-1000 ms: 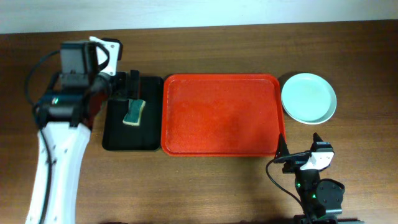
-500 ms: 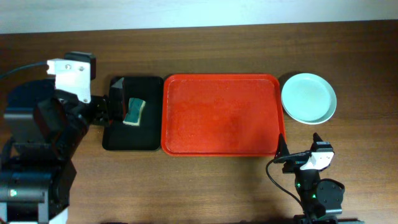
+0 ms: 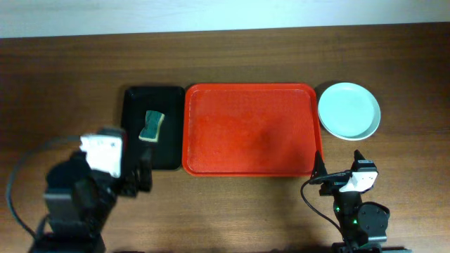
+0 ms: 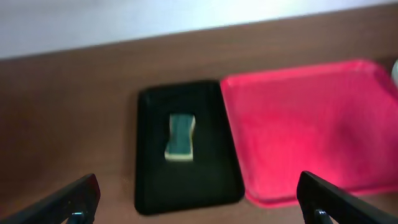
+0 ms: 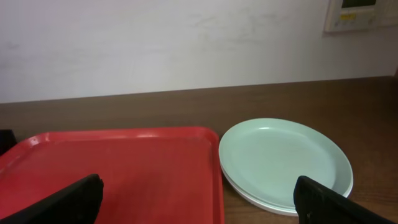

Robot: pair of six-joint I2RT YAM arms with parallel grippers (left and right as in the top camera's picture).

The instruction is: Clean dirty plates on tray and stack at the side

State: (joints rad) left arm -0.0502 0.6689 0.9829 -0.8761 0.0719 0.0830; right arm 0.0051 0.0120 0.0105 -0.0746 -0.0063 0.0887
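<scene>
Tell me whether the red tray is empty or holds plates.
Empty: the red tray shows only bare surface in the overhead view. The plates sit stacked just off its right end.

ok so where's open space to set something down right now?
The red tray is bare throughout. Open table in front of it, between the left gripper and right gripper, and behind both trays. Crowded: black tray holds the sponge; stacked plates sit close by the red tray's right rim, right gripper just in front.
</scene>
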